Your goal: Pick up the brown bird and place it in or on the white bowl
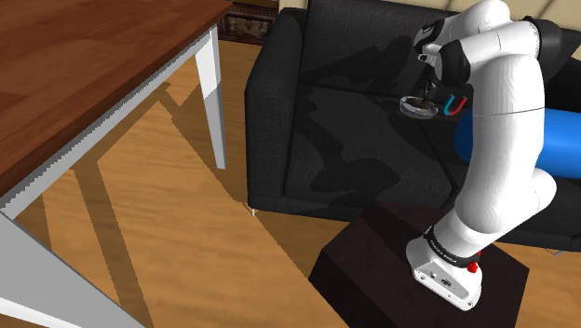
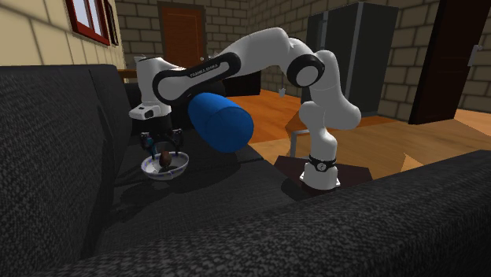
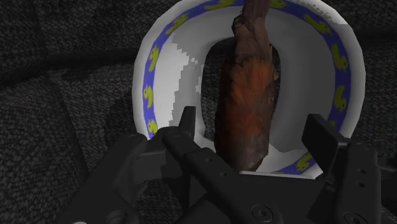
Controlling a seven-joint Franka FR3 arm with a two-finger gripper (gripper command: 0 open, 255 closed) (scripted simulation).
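Shoulder view: the white bowl [image 1: 418, 106] sits on the dark sofa [image 1: 317, 140] seat, with a red-and-blue horseshoe magnet [image 1: 455, 105] just beside it (and a blue bolster [image 1: 559, 140] further toward that view's right).

Second exterior view: the brown bird [image 2: 165, 160] lies inside the bowl, with the gripper [image 2: 164, 146] just above it.

Wrist view: the bowl's rim has a blue band with yellow ducks. The bird lies lengthwise in the bowl between the fingers [image 3: 188, 125], which stand apart and do not touch it.
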